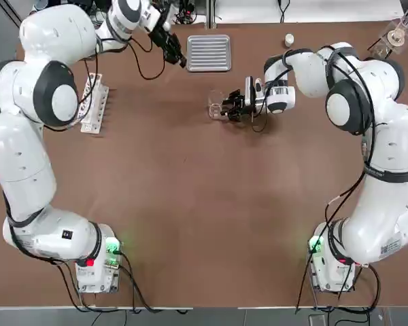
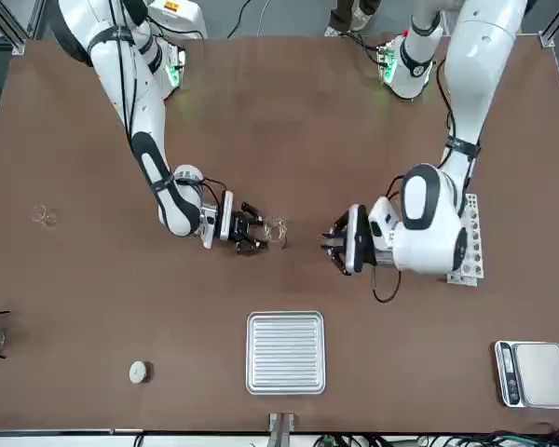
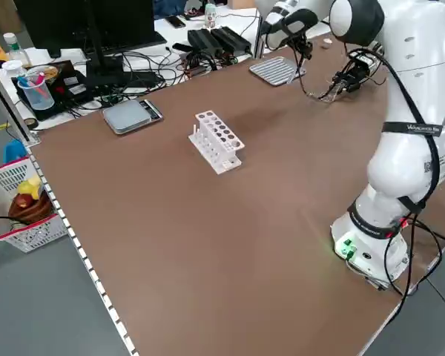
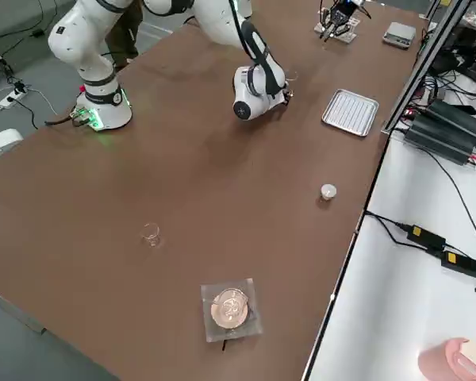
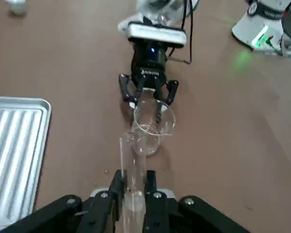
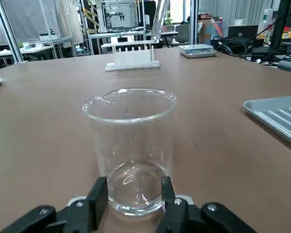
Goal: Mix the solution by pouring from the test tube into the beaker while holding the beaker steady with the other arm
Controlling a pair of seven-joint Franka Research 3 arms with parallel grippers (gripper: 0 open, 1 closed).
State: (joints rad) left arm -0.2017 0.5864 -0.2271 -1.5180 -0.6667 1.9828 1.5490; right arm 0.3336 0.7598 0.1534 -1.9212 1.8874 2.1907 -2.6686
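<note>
- Two grips are already in place, so you can count both pick-up steps as done; only the pour itself looks left to do.
- Your right gripper [image 1: 226, 109] is clamped low around the beaker [image 1: 216, 105], one finger [image 6: 98, 199] on each side of its base, and the beaker stands upright on the table [image 1: 190, 204] just behind the tray [image 1: 209, 53] as seen from the front.
- Your left gripper [image 5: 132, 183] is closed on the tube [image 5: 127, 170], which sticks out past the fingertips toward the beaker.
- From the front, the left gripper sits just beside the beaker on the side away from the right gripper, with a clear gap between them.
- From the left wrist, the tube's open end looks close to the beaker's rim, but whether it is over the mouth or short of it you cannot tell.
- A little clear liquid seems to lie in the beaker's bottom; it could equally be thick glass, so do not read it as a pour begun.
- By my reading, what remains is to bring the tube's mouth over the rim, tip it, and keep the right grip firm while it empties.
- Tube rack [image 1: 95, 102] stands well off from the beaker, on the left arm's side, and is out of the way.
</note>
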